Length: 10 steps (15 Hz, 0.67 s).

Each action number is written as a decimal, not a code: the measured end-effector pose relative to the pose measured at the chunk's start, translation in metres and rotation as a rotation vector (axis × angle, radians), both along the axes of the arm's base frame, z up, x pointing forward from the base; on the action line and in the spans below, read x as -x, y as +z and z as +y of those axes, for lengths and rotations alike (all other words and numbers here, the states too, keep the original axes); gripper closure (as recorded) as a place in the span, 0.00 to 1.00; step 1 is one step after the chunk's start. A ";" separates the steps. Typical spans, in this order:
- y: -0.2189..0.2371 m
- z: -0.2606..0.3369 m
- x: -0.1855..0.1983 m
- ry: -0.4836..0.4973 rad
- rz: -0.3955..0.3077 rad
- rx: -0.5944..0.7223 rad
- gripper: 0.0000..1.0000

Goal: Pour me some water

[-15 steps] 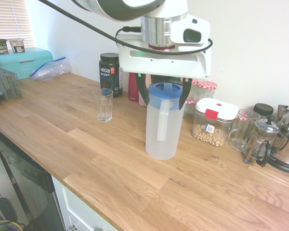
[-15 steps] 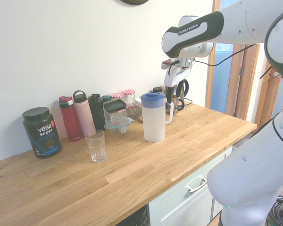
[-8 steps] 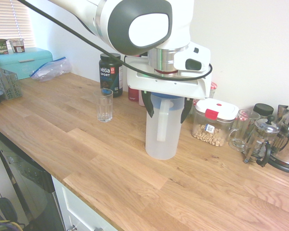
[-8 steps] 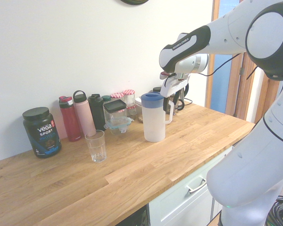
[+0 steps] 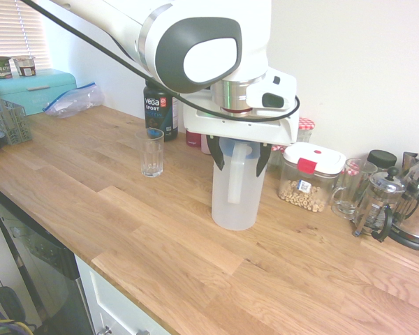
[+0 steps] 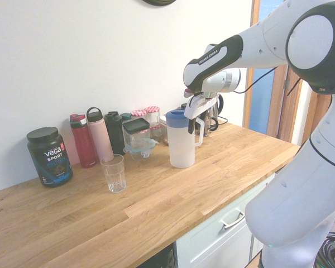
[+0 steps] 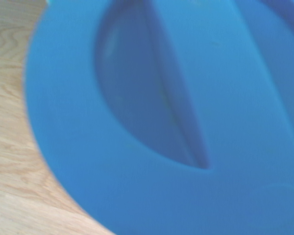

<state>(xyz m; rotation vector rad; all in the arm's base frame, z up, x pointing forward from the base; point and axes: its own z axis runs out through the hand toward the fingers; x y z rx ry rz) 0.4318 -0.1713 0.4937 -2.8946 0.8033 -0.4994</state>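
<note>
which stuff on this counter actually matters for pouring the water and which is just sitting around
For the job:
- translucent plastic pitcher with blue lid
- clear empty drinking glass
- tool, its fingers either side of the pitcher's top

Just lying about:
- black Vega Sport tub
- clear cereal container with white lid
- pink bottle
- glass French press
- teal bread box

- The white Franka arm [image 5: 195, 42] enters from the upper left of the first exterior view, its wrist bent steeply downward at centre frame.
- Its black two-finger gripper [image 5: 240, 156] hangs with fingers [image 5: 218, 155] spread wide.
</note>
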 end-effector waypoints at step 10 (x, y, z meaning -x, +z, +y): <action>-0.004 0.004 -0.003 0.004 0.009 0.000 1.00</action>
